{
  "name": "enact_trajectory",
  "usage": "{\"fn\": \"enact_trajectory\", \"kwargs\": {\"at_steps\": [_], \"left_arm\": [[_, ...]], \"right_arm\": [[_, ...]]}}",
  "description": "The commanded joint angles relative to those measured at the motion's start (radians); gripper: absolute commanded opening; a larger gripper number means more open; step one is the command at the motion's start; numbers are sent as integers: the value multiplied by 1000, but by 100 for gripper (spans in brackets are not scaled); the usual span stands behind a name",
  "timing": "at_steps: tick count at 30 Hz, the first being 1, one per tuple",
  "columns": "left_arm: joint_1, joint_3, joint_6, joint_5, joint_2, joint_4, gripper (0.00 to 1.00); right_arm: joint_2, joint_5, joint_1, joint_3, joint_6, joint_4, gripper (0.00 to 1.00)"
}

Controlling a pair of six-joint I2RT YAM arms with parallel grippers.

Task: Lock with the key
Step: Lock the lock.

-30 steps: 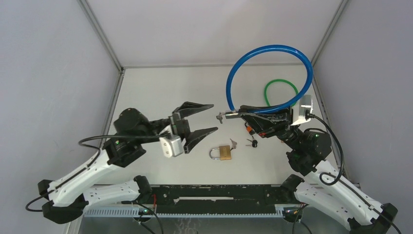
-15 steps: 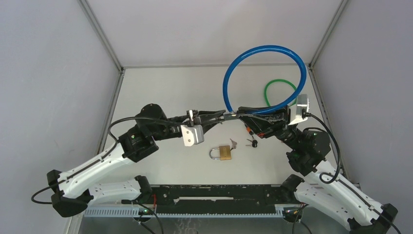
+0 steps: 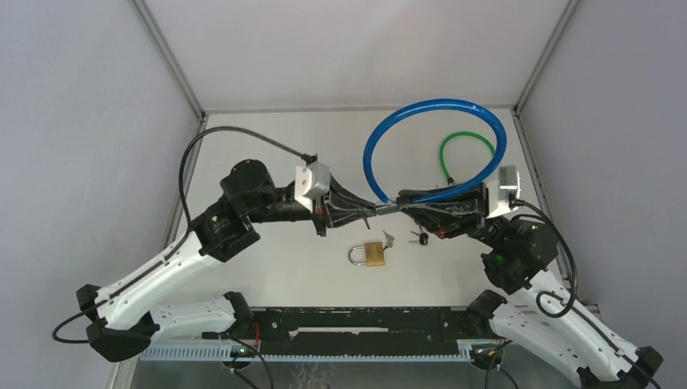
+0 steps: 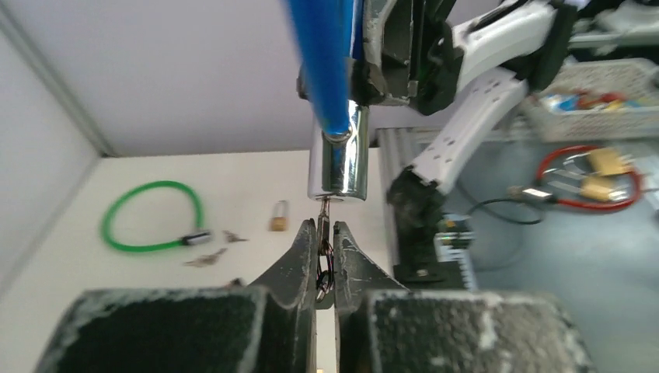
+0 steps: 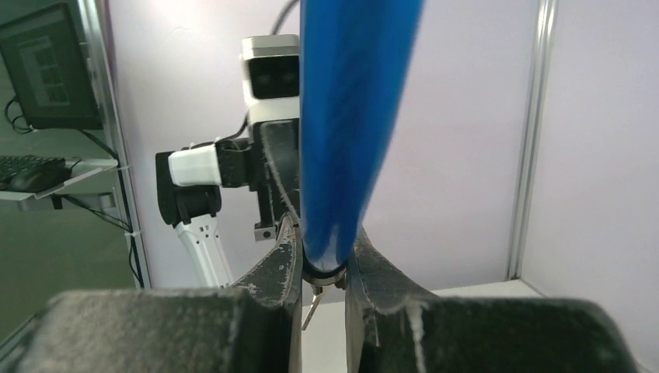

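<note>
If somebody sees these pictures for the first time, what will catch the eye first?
The big blue cable lock stands out: the right gripper holds it in the air above the table, its loop rising toward the back. The left gripper pinches a small key at the end of the lock's silver barrel. Below, a brass padlock lies on the table, and a green cable lock lies farther back on the right.

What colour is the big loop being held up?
Blue loop, clearest in the top view.

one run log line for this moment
left gripper shut on key | key in cylinder of blue cable lock | right gripper shut on blue cable lock
</note>
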Motion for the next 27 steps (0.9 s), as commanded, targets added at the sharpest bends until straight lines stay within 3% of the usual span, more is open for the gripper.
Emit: {"fn": "enact_trajectory", "kwargs": {"at_steps": [1, 3, 12, 17, 18, 20, 22, 24, 27], "left_arm": [[48, 93, -448, 274, 53, 96, 0], [54, 110, -500, 326, 81, 125, 0], [54, 120, -558, 308, 92, 196, 0], [54, 124, -515, 314, 86, 194, 0], [54, 119, -490, 311, 78, 195, 4], [55, 104, -442, 287, 60, 189, 29], [59, 98, -389, 279, 45, 167, 47], [69, 97, -347, 261, 33, 138, 59], [105, 103, -322, 250, 24, 136, 70]], "right_arm": [[10, -60, -22, 52, -4, 75, 0], [15, -83, -26, 53, 2, 77, 0], [-8, -43, -25, 53, 13, 31, 0], [-15, 5, -28, 46, 12, 13, 0], [-16, 12, -28, 42, 14, 19, 0], [-18, 18, -28, 42, 13, 23, 0], [-24, 23, -28, 42, 6, 19, 0], [-27, 26, -28, 42, 0, 10, 0], [-29, 21, -29, 42, -1, 5, 0]]}}
